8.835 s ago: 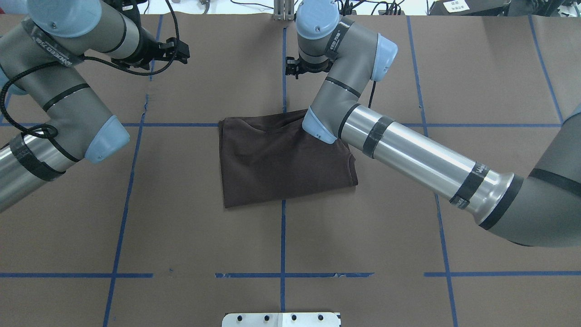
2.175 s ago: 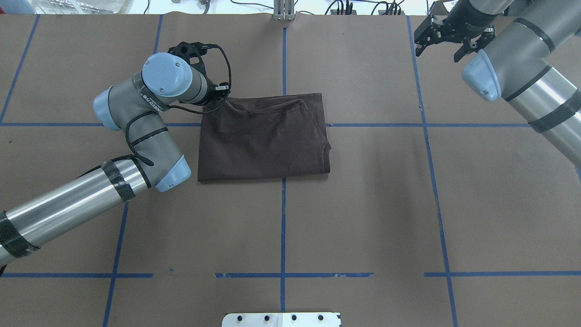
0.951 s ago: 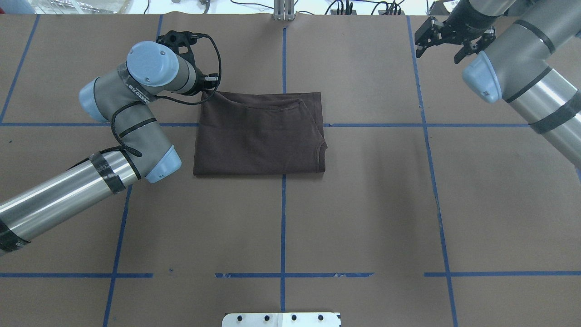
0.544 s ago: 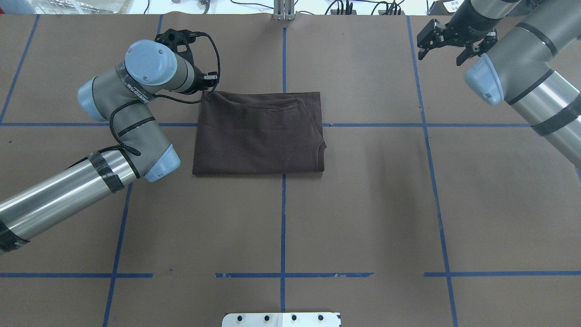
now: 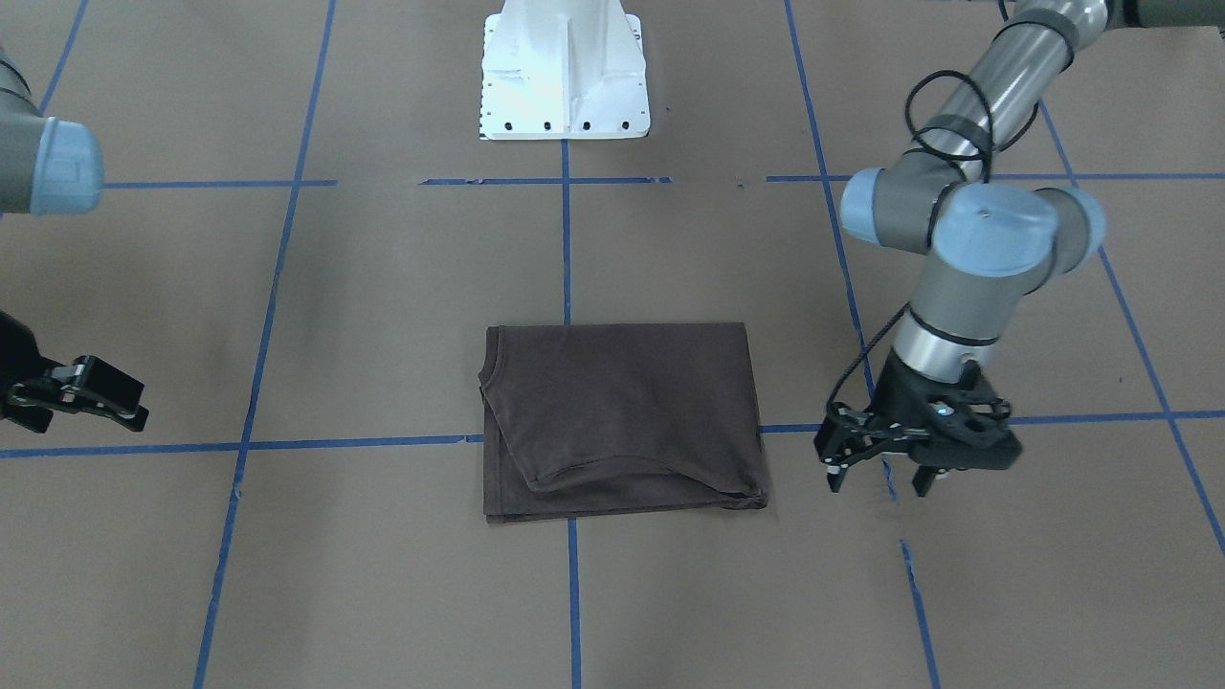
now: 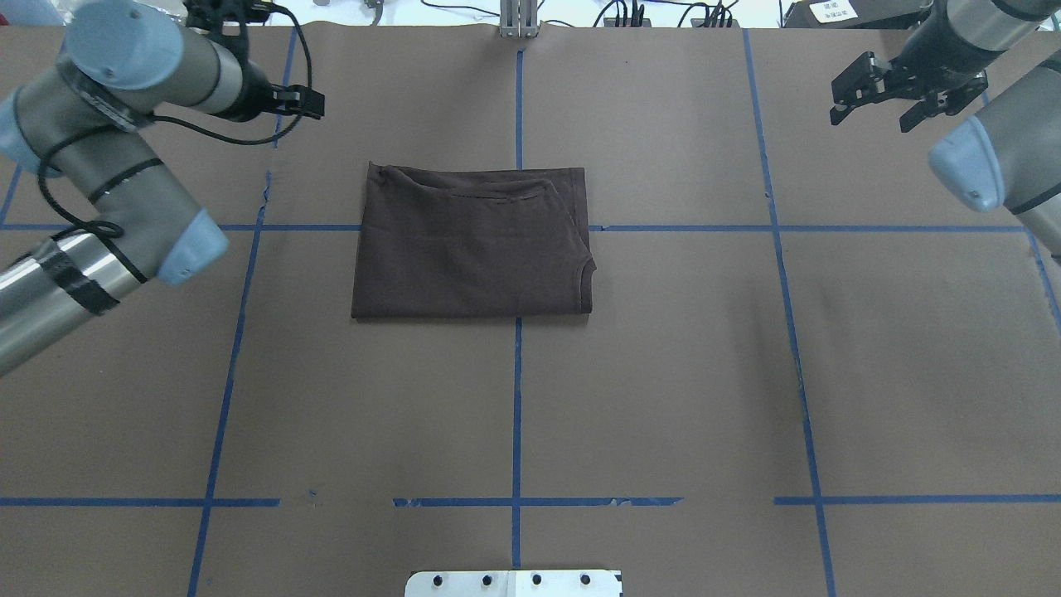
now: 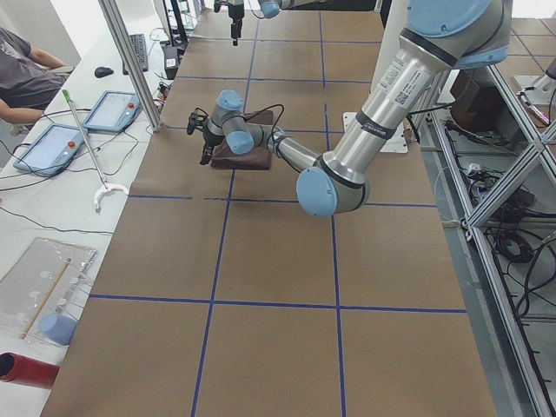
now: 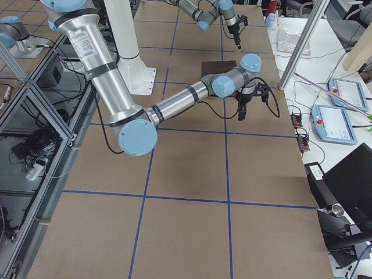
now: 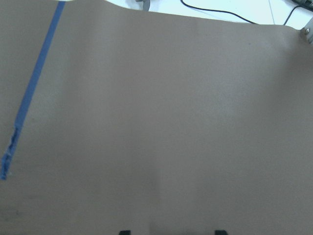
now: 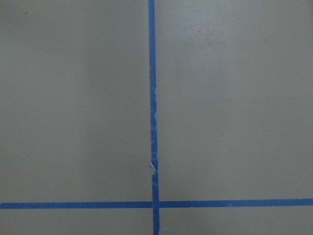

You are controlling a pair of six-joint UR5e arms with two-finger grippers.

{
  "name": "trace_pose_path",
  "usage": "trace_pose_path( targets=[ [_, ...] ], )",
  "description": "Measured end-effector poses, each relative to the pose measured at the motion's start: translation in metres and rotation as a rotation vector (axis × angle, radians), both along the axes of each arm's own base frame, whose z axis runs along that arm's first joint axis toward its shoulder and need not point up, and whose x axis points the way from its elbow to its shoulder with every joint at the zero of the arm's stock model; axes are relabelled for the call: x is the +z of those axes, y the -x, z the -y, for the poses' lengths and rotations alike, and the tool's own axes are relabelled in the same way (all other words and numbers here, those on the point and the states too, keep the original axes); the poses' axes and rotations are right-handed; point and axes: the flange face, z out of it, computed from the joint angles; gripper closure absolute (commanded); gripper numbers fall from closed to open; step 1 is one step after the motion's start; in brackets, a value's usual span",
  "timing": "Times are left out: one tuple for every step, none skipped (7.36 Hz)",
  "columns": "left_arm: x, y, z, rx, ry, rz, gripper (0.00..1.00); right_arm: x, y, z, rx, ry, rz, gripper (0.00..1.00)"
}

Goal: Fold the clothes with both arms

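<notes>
Between both spread, empty jaws, nearer the left gripper than the right gripper, the folded dark brown T-shirt is laid flat. Folding is judged finished; jaws are best raised clear, leaving folds undisturbed.

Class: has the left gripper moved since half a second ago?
Yes. The left gripper has moved off the T-shirt, outward towards the blue tape line.

I count one folded brown T-shirt on the one table. There are two robot arms, a left arm and a right arm, with one gripper each: the left gripper and the right gripper. There is one white base. Off to the side are two tablets, a far tablet and a near tablet, and one person.
</notes>
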Motion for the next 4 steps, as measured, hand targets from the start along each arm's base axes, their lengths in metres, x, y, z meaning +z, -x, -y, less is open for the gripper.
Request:
trace_pose_path(
  targets=[
    [0.03,0.069,0.005,0.062,-0.068,0.07,0.0,0.027,-0.039,-0.005,-0.013,-0.02,-0.002,0.0],
    [0.059,0.132,0.008,0.119,-0.12,0.145,0.0,0.06,-0.077,-0.016,-0.035,-0.045,-0.012,0.0],
    [0.081,0.189,0.01,0.185,-0.157,0.211,0.0,0.098,-0.118,-0.032,-0.067,-0.072,-0.031,0.0],
    [0.097,0.239,0.009,0.256,-0.184,0.252,0.0,0.128,-0.154,-0.053,-0.101,-0.083,-0.048,0.0]
  ],
)
